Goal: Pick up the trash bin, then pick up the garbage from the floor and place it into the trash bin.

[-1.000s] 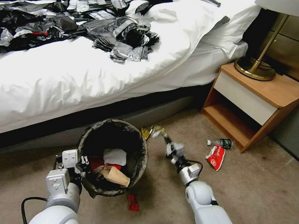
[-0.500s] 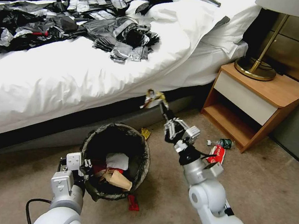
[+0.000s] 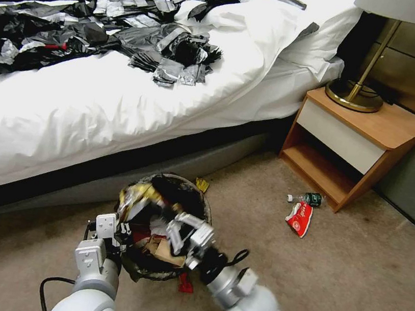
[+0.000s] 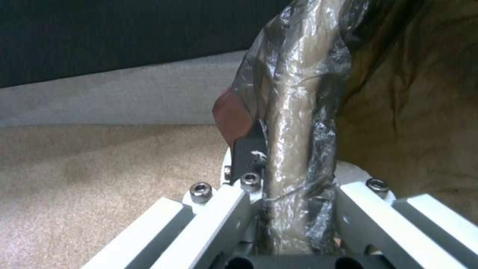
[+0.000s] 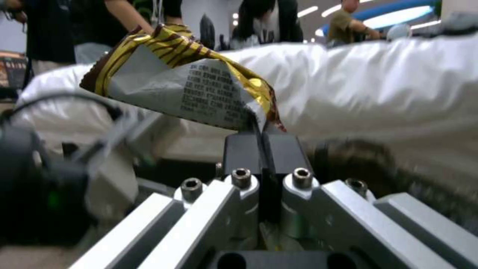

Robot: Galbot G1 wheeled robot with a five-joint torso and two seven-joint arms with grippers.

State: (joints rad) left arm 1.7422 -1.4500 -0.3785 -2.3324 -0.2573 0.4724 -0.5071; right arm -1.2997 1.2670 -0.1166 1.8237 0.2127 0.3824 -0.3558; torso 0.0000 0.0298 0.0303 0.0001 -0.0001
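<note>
Right gripper [image 3: 162, 206]: you see it reaching across to your left, its fingertips above the mouth of the trash bin. In the right wrist view [image 5: 262, 129] its two black pads are pressed flat together, clamped on one corner of a yellow wrapper.
Yellow wrapper [image 3: 133, 197]: gold with dark stripes and a white printed back, it sticks up from the fingertips over the bin's far-left rim. In the right wrist view [image 5: 179, 80] the small print on it is too blurred to read.
Left gripper [image 4: 286, 168]: clenched on the bin's rim, one finger inside and one outside. In the head view [image 3: 122, 231] most of it is hidden behind its own wrist.
Trash bin [image 3: 200, 203]: it sits by the bed base, tilted toward you, lined with a dark crinkled bag. Inside, partly covered by the right gripper, lie a brown paper scrap [image 3: 167, 253], something white and something red.
Floor litter: a red-and-white wrapper [image 3: 300, 218] and a small bottle [image 3: 307, 198] lie near the nightstand [image 3: 376, 125]. A red scrap [image 3: 185, 283] lies just beside the bin's base, and a yellow bit [image 3: 202, 184] lies just past the bin's far-right rim, almost wholly in view.
Bed [image 3: 96, 104]: white, strewn with black and silver plastic sheets [image 3: 107, 28].
</note>
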